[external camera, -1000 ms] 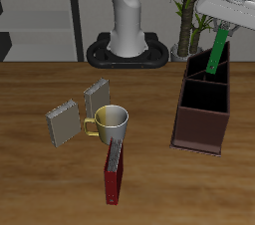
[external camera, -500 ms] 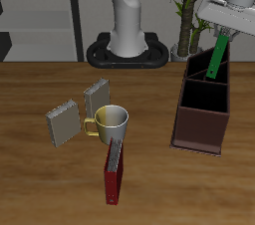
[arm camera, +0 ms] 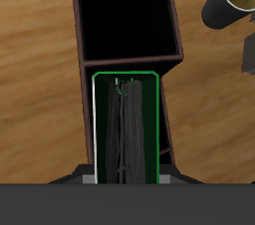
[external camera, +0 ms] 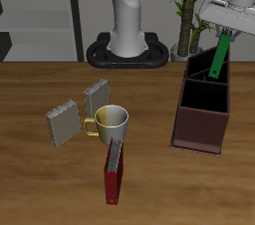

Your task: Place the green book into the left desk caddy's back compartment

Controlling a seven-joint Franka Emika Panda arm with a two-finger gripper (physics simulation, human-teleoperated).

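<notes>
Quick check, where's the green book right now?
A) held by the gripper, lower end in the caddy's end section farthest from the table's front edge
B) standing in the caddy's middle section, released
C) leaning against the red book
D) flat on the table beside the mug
A: the green book hangs tilted from the gripper, its lower end inside the back compartment of the left desk caddy, not the middle one.

Wood-grain table (external camera: 40, 179), glossy ceramic mug (external camera: 112, 121), matt brown caddy (external camera: 199, 129)
</notes>
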